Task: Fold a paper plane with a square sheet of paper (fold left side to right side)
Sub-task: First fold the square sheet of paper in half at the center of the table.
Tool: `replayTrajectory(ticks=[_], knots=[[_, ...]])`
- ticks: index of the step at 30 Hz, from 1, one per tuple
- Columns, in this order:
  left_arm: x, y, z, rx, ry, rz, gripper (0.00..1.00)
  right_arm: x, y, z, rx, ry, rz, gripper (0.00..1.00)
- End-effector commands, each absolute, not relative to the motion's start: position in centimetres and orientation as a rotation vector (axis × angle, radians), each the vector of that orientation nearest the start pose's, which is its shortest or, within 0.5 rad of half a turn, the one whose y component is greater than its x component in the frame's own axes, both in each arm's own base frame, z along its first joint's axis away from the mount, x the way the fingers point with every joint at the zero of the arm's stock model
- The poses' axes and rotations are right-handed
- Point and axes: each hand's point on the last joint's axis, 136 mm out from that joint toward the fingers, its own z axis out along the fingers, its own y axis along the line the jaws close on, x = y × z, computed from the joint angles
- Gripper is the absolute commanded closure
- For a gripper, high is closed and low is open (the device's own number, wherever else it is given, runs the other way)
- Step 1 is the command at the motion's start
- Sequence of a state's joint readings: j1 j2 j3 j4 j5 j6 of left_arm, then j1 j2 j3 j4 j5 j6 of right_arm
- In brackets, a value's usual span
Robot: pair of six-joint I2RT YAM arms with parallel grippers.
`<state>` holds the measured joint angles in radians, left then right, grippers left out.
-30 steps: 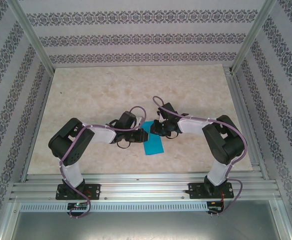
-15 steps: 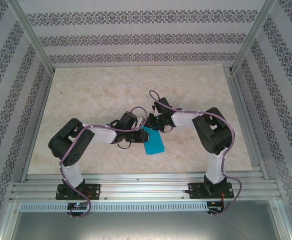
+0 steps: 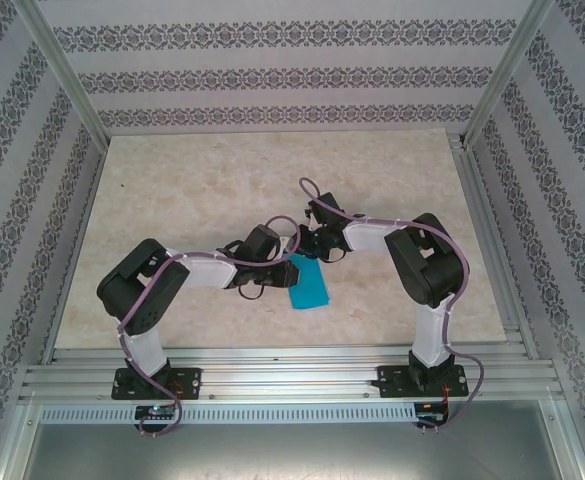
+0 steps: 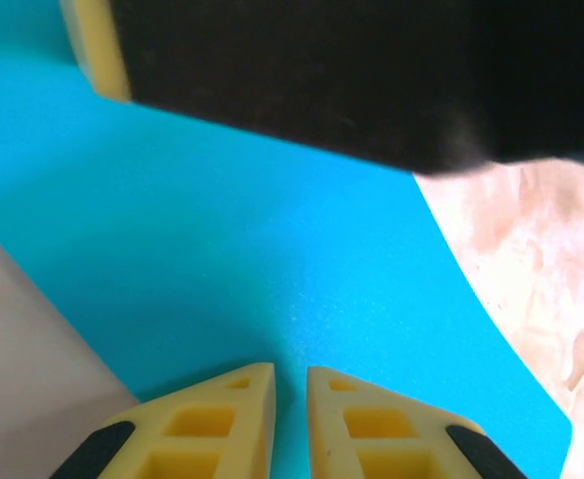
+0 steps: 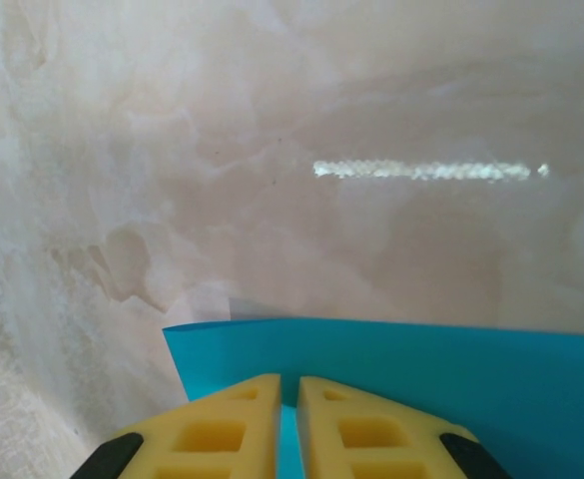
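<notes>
— Near the middle of the tabletop (image 3: 172,190), a touch toward 5 o'clock, is that where we find the blue sheet (image 3: 310,290)?

— Yes, from above we see it there on the pale marbled surface. Its long sides run roughly 12 to 6 o'clock with a slight lean toward 11.

— And where do we place the left pincer (image 4: 290,384)?

— At the sheet's 10 o'clock corner, reaching in from 9 o'clock. Its own camera shows us two yellow fingers (image 4: 217,419) set nearly together with only a thin slot between them. Blue paper spreads out ahead of them and shows in the slot.

— So slightly open. Is it nipping the paper?

— We cannot tell whether it pinches the sheet or only rests its tips on it. The paper's edge at 3 o'clock in that view runs in a curve.

— What about the right pincer (image 5: 289,389)?

— It reaches in from 2 o'clock and sits at the sheet's 12 o'clock edge, just beside the left one. Its fingers are likewise squeezed close, with a narrow strip of blue between them. The sheet's straight edge lies just beyond the tips, and past that, toward 12 o'clock, is bare tabletop.

— Grasping or pressing?

— Again we cannot say; partly shut is all we can vouch for. In the left camera its dark body crosses the 12 o'clock side, above the paper.
</notes>
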<state>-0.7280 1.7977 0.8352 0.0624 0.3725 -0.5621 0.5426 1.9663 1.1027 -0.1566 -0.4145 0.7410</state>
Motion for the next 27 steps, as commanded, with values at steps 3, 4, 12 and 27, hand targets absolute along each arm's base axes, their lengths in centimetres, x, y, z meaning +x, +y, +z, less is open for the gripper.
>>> replayTrajectory(ticks=[3, 4, 12, 27], knots=[[19.8, -32.4, -1.0, 0.659, 2.777, -0.901, 0.81, 33.1, 26.7, -2.3, 0.145, 2.900, 0.734, 0.85], [19.5, -32.4, -1.0, 0.662, 2.774, -0.910, 0.81, 33.1, 26.7, -2.4, 0.147, 2.900, 0.735, 0.85], [17.6, -32.5, -0.7, 0.653, 2.752, -0.992, 0.81, 33.0, 26.3, -2.8, 0.175, 2.902, 0.747, 0.85], [16.3, -31.3, 1.0, 0.666, 2.703, -1.011, 0.81, 32.8, 26.1, -2.7, 0.168, 2.896, 0.768, 0.85]])
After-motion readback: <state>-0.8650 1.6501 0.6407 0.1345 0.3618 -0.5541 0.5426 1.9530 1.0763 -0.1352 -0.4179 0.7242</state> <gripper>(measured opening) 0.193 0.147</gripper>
